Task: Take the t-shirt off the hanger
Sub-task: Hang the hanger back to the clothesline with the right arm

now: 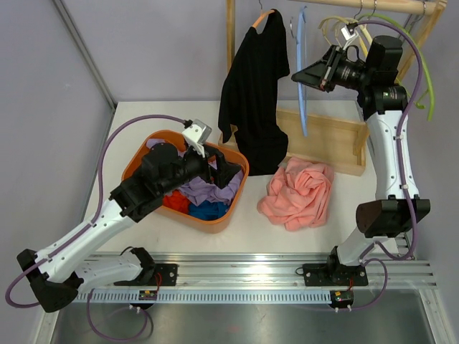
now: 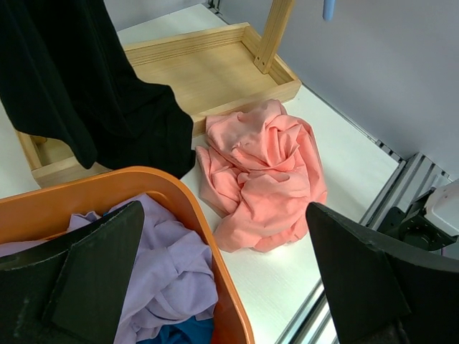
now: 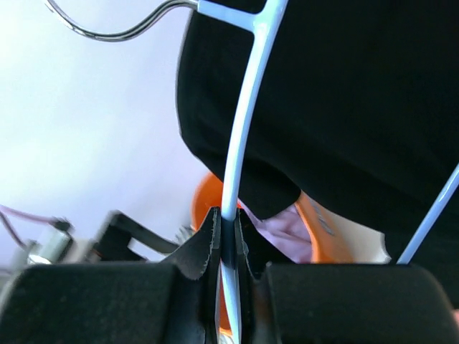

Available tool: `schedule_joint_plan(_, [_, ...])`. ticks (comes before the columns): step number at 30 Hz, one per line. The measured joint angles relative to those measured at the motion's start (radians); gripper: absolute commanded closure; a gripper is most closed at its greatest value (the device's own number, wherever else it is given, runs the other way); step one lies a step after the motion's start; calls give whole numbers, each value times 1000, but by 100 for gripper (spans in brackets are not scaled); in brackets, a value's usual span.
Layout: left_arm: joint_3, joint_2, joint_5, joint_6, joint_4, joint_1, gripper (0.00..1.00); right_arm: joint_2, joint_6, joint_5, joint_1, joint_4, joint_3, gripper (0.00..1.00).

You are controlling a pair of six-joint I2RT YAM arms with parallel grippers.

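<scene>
Black t-shirt (image 1: 252,93) hangs on its orange hanger (image 1: 265,16) at the wooden rack (image 1: 387,6). Also at the rack, just beside the shirt, the right gripper (image 3: 228,229) is clamped on a pale-blue hanger (image 3: 244,107). In front of the rack, the left gripper (image 1: 231,170) hovers over an orange basket (image 1: 143,154) — fingers wide apart.

The black t-shirt (image 1: 251,93) hides most of its orange hanger (image 1: 262,17).

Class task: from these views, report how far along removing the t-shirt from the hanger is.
Looks done: a pink t-shirt lies crumpled on the table, and the light blue hanger is bare. In hand: the right gripper is shut on that hanger; the left gripper is open. Left: the black t-shirt is on the orange hanger.
</scene>
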Motion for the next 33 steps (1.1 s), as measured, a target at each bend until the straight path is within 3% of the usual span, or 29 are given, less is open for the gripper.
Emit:
schedule_joint_plan(11, [0, -2, 0, -44, 23, 0, 1, 186, 473, 91, -47, 145, 237, 100])
schedule_joint_plan(24, [3, 8, 0, -51, 23, 0, 1, 250, 647, 146, -116, 169, 298, 100])
schedule_joint_plan(25, [5, 13, 0, -51, 23, 0, 1, 250, 649, 139, -119, 185, 286, 90])
schedule_joint_plan(29, [5, 35, 0, -51, 19, 0, 1, 249, 661, 111, -129, 263, 244, 66])
schedule_joint_plan(33, [5, 48, 4, -51, 19, 0, 1, 245, 667, 95, -141, 312, 220, 66])
